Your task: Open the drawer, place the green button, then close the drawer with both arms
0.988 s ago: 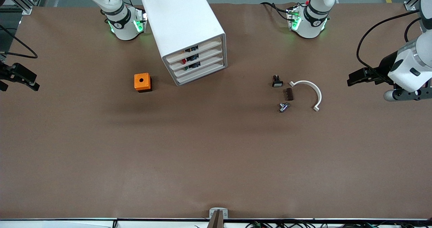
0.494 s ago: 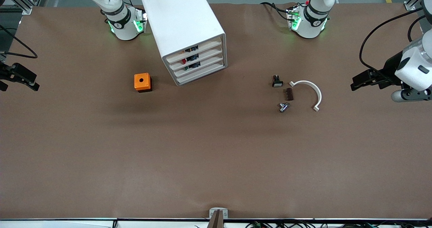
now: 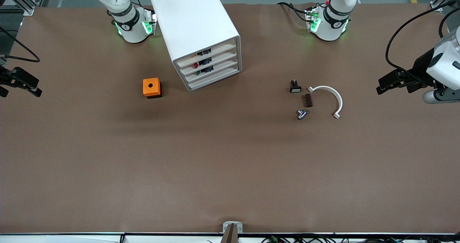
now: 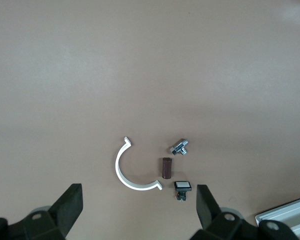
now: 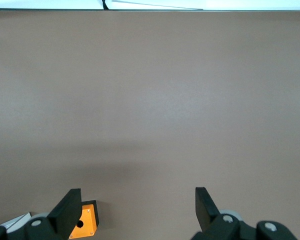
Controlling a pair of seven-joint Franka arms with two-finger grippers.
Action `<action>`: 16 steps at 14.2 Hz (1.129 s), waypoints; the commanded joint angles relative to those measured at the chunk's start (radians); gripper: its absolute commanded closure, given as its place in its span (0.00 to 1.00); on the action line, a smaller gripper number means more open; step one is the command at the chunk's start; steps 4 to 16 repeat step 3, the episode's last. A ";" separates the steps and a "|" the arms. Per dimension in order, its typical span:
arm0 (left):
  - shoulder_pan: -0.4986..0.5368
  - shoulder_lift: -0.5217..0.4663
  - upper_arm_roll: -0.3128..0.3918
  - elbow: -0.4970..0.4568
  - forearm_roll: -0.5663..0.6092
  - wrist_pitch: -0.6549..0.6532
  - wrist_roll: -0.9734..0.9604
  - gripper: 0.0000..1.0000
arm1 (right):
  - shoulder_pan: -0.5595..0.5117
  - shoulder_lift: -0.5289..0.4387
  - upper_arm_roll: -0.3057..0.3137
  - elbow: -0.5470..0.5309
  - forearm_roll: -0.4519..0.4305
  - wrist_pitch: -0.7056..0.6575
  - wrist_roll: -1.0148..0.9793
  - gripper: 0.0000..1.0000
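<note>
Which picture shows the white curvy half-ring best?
The left wrist view: the white half-ring lies whole and large on the table. The front view shows it smaller, beside the brown block. The right wrist view misses it.

No legible text, label, brand, number or sign on anything in any view.

I see a matt brown worktop point(image 3: 230, 164), slightly mottled like paper or felt, under a smooth white plastic cabinet point(image 3: 196, 27) with a soft sheen. The arms point(image 3: 125, 16) look like glossy white plastic with black bands, and the orange box point(image 3: 151, 87) is matt plastic. Near the left arm's end I make out a shiny metal fitting point(image 3: 302, 114), a matt white plastic half-ring point(image 3: 332, 95) and a dull brown block point(image 3: 308, 100).
</note>
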 commanded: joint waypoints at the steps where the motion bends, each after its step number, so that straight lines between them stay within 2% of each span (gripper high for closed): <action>1: 0.004 -0.003 -0.015 0.010 0.029 -0.002 0.010 0.00 | -0.016 0.011 0.011 0.026 -0.018 -0.011 -0.006 0.00; 16: 0.006 -0.002 -0.015 0.016 0.027 -0.002 0.013 0.00 | -0.016 0.009 0.011 0.026 -0.018 -0.011 -0.008 0.00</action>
